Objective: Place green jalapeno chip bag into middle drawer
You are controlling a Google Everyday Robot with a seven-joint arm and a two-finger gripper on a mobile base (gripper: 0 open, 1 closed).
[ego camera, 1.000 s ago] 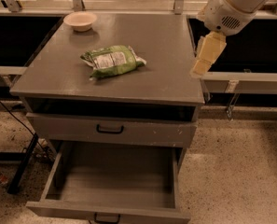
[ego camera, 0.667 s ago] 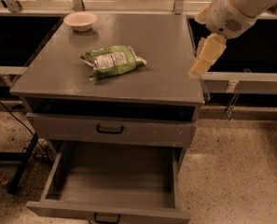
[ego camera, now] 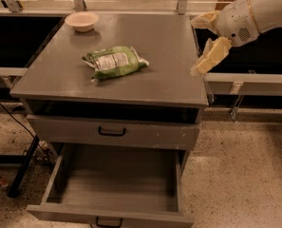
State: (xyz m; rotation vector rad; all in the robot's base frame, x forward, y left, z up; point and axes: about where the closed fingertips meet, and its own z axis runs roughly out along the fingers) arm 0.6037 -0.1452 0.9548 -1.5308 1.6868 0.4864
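Pincer (ego camera: 195, 45) shifted leftward, spread, at cabinet (ego camera: 169, 37) edge

The gripper (ego camera: 204, 39), off the cabinet's right edge, has matt cream fingers (ego camera: 211, 56) set apart, on an arm (ego camera: 254, 13) with a smooth white plastic shell. The chip bag (ego camera: 114, 61) is crinkled, slightly glossy green foil with a white printed panel. The cabinet top (ego camera: 150, 37) and open drawer (ego camera: 117, 186) are smooth matt grey. The closed drawer front (ego camera: 150, 136) has white scuff specks. The floor (ego camera: 240, 175) is speckled stone.
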